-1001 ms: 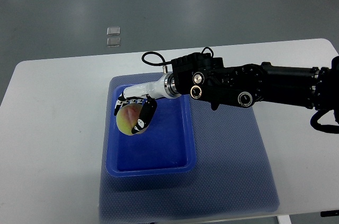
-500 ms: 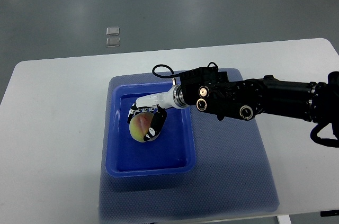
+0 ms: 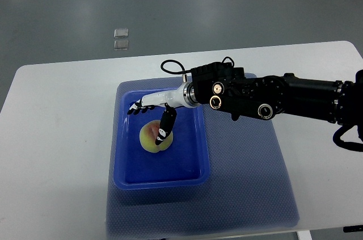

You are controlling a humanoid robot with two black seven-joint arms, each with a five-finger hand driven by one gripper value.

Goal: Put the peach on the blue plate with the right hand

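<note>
Peach (image 3: 154, 137) on plate (image 3: 129, 173) floor, toward its left wall. Right hand (image 3: 152, 109) just beyond it toward table's far edge, fingers (image 3: 136, 106) spread, thumb touching peach; nothing gripped.

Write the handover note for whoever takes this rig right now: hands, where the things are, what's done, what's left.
Right hand: over the blue plate, fingers spread, holding nothing; thumb hangs down at the peach's right side, contact unclear.
Left hand: out of view.
Peach: lying inside the blue plate, left of its middle. The plate sits on the blue mat.
Done: peach is in the plate and released.
Left: probably just lift the right hand clear and pull the arm back.
</note>
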